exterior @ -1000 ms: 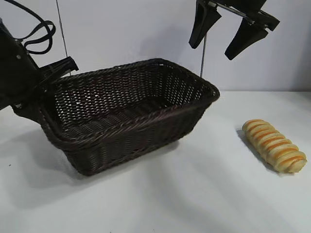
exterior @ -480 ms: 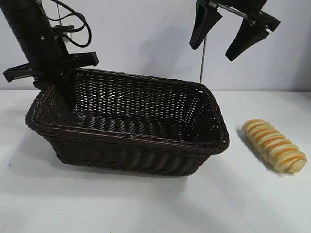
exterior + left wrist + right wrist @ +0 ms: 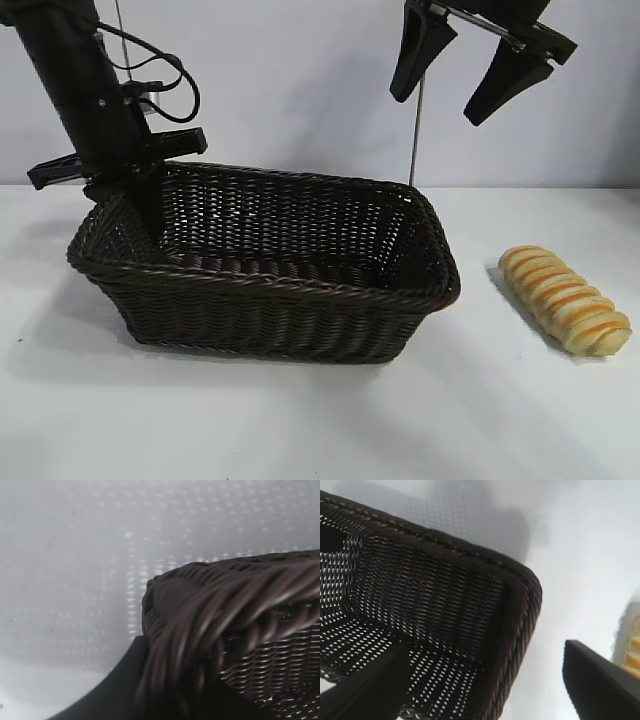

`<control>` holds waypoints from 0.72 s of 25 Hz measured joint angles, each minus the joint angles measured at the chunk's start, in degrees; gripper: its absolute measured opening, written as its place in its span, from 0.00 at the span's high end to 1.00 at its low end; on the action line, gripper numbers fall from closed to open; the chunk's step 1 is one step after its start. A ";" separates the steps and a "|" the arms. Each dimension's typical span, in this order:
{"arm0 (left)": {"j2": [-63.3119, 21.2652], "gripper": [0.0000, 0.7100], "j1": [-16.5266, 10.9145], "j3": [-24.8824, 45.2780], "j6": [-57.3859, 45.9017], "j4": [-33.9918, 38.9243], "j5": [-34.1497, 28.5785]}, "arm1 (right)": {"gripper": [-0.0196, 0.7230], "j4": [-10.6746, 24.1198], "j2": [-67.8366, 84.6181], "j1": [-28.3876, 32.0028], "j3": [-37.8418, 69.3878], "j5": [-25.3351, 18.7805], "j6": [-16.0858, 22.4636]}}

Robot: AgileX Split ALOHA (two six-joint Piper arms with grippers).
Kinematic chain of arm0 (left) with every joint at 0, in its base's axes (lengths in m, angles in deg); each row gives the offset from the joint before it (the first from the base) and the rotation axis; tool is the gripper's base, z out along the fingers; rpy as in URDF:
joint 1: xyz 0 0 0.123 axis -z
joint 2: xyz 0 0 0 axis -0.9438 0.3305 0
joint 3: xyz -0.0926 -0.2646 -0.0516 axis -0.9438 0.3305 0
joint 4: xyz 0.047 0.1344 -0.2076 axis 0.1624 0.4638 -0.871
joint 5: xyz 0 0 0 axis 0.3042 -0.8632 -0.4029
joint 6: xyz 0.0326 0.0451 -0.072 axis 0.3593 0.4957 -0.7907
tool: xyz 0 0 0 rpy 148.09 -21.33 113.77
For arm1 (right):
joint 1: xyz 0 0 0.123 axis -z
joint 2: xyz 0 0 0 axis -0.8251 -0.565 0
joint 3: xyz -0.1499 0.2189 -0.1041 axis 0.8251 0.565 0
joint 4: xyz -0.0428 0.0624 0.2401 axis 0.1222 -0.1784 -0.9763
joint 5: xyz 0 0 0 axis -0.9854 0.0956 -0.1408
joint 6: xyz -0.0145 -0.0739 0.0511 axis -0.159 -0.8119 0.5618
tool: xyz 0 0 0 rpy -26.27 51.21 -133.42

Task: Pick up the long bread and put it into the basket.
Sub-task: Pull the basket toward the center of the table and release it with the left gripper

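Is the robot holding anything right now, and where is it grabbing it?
The left gripper pinches the basket by its braided rim at the left end. The right gripper hangs open, holding nothing.

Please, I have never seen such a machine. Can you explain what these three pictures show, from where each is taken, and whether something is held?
This is a robot with two arms at a white table. The wide picture looks at both arms from outside. The other two come from small cameras on each arm's wrist.

On the table stand a dark woven basket and, apart from it toward the right, a long bread. The basket is empty.

The left gripper is closed on the basket's rim at its left end; its wrist picture shows that rim close up beside one dark finger.

The right gripper hangs open in the air above the basket's right end and holds nothing. Its wrist picture looks down on the basket's corner and an edge of the bread.
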 joint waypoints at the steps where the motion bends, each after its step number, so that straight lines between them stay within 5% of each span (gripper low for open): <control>1: 0.20 0.84 0.00 0.00 0.00 -0.17 0.02 | 0.17 0.00 0.00 0.00 0.00 0.00 0.00; 11: 0.55 0.81 0.00 0.00 0.10 -0.64 -0.26 | 0.17 0.00 0.00 0.00 0.00 0.00 0.00; 18: 0.66 0.36 0.00 0.00 0.69 -1.27 -1.11 | 0.17 0.00 0.00 0.00 0.00 0.00 0.00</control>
